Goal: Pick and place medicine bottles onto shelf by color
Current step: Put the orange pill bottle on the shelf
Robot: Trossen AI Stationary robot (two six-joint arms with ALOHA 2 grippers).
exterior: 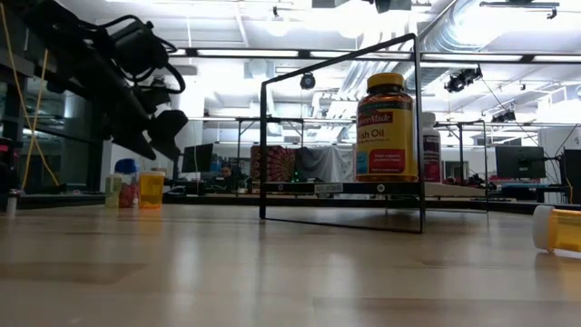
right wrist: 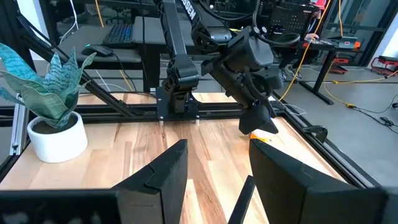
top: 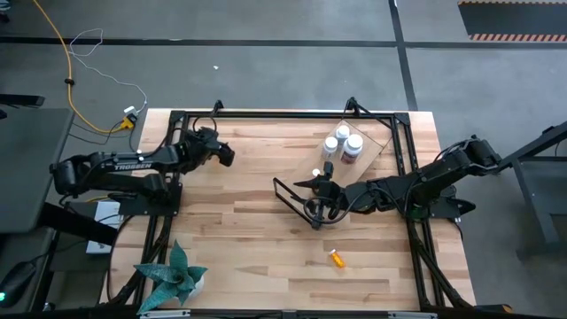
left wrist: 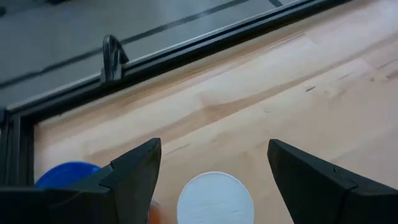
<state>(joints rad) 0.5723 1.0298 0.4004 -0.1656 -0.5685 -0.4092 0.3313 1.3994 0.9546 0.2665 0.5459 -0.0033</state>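
Observation:
My left gripper [top: 226, 155] is open at the table's far left. It hangs just above a white-capped bottle [left wrist: 216, 198], one finger on each side, not touching it. A blue cap [left wrist: 68, 174] shows beside it. The low view shows small bottles [exterior: 136, 189] standing under this gripper. The shelf [top: 376, 142] at the far right carries white-capped bottles [top: 342, 140]. An amber bottle with a white cap [exterior: 386, 127] stands upright behind a black wire frame [exterior: 340, 188]. My right gripper [right wrist: 217, 152] is open mid-table beside that wire frame [top: 292, 199].
A small orange bottle [top: 337, 258] lies on its side near the table's front; it also shows in the low view [exterior: 558, 227]. A potted plant [top: 173, 275] stands at the near left corner. Black rails [top: 283, 113] run along the table's edges.

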